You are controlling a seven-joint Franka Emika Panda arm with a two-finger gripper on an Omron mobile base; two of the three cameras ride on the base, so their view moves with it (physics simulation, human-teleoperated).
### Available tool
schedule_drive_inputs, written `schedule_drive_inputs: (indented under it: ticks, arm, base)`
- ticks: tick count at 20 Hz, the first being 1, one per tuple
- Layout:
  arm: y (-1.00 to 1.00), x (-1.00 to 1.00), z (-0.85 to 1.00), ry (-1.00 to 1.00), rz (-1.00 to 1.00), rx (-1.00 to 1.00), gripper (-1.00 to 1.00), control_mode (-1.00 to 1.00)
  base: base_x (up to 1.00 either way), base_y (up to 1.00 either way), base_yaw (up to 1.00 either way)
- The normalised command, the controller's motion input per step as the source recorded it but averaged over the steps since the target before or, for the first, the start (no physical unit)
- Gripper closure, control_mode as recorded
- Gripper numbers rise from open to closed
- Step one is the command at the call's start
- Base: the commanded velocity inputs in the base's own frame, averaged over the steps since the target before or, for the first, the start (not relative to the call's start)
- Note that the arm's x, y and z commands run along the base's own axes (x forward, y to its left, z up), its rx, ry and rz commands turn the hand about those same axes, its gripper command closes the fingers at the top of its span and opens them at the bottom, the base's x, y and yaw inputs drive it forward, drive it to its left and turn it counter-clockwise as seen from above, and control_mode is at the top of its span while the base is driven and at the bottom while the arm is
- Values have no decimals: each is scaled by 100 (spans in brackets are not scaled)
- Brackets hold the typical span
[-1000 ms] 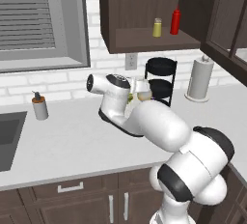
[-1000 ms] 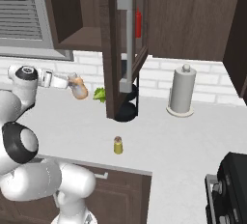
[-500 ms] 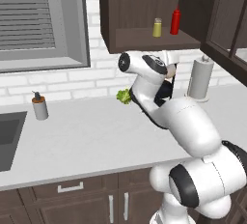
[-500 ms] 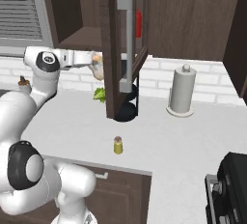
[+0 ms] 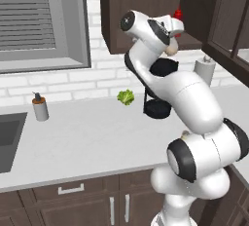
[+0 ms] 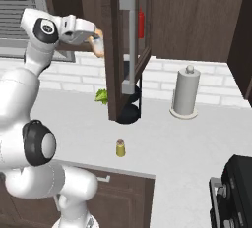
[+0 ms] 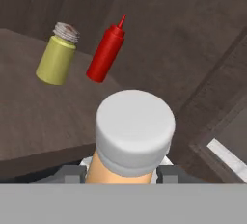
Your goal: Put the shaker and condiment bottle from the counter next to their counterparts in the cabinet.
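One hand [image 7: 126, 174] was clamped on the condiment bottle [image 7: 131, 141], raised at the cabinet [image 7: 43, 117] shelf's edge; one shaker [image 6: 120, 147] stood near the worktop's [image 6: 162, 148] front edge.

I saw a peach-orange condiment bottle [image 7: 126, 162] with a pale cap. The shelf shaker [image 7: 58, 56] was olive-yellow, grey-capped; its neighbour bottle [image 7: 106, 52] red, the cabinet [image 7: 183, 35] dark brown.
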Motion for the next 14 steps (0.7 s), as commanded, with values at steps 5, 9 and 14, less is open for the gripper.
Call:
schedule_drive_inputs:
  ticks: [5,9,14]
  arm:
    - [-4,0,11,-2,-7,3,100,-100]
    - [-71,18,1,-3,-33,31,100,-100]
    - [-18,5,0,-1,-8,7,100,-100]
  base:
    - [0,0,0]
    - [0,0,0]
    - [0,0,0]
